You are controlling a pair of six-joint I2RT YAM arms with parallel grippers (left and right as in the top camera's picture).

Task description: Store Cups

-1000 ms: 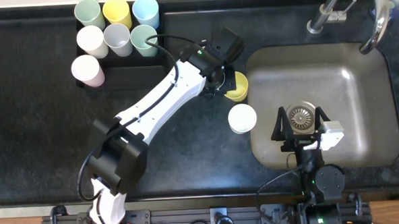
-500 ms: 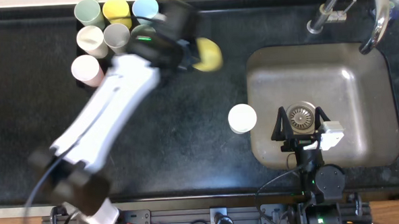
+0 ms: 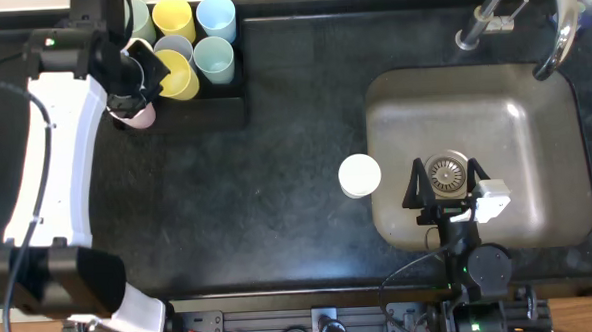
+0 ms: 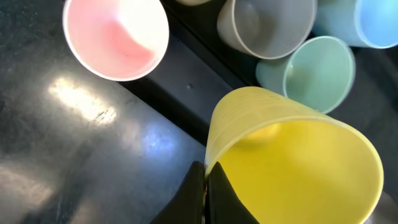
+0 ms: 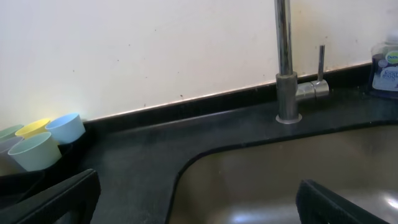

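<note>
My left gripper (image 3: 148, 74) is shut on the rim of a yellow cup (image 3: 175, 75), held tilted over the middle of the black tray (image 3: 225, 109). In the left wrist view the yellow cup (image 4: 292, 162) hangs above the tray (image 4: 186, 106), close to a pink cup (image 4: 116, 37), a grey cup (image 4: 267, 25) and a mint cup (image 4: 314, 74). A white cup (image 3: 358, 175) stands on the counter by the sink's left rim. Over the sink (image 3: 534, 106), my right gripper (image 3: 443, 185) is open and holds nothing.
The tray also holds a second yellow cup (image 3: 172, 13) and a blue cup (image 3: 215, 14) in its back row. A faucet (image 3: 490, 12) rises behind the sink. The dark counter (image 3: 278, 217) lies bare between tray and sink.
My left arm has swung left with the yellow cup, from beside the sink's rim to over the tray's middle. The right arm and the white cup have not moved.
</note>
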